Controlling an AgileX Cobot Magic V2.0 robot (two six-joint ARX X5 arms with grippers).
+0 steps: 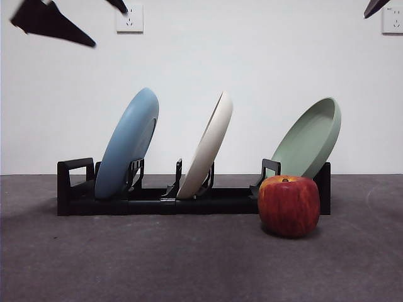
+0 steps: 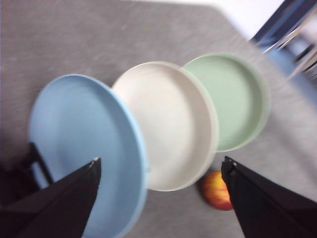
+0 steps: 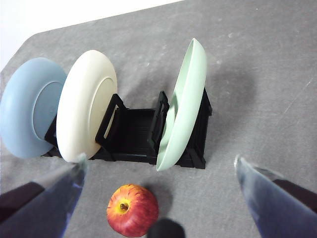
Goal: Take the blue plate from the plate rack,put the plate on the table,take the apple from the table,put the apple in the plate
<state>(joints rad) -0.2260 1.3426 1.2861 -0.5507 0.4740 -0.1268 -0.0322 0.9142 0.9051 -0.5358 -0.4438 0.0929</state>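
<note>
No part of the task was judged done: the blue plate (image 1: 128, 143) was seen leaning in the end slot of the plate rack (image 1: 75, 189), beside the loop end, with the cream plate (image 1: 206, 146) in the middle slot and the green plate (image 1: 308, 139) at the far end. The apple (image 1: 289, 205) was found on the counter (image 1: 157, 258) just in front of the rack's green-plate end, untouched. All four steps were reckoned outstanding: plate lifted out, plate laid on the counter, apple picked up, apple set in the plate. The left pincer (image 2: 161, 171) was held above the rack with its jaws spread wide, released and grasping nothing; the blue plate's rim was framed near one jaw in a blurred wrist view, but no contact was noted. The right pincer (image 3: 158, 163) was likewise spread wide and empty, held high over the apple and rack. In the front view only dark tips were recorded at the top corners.
</note>
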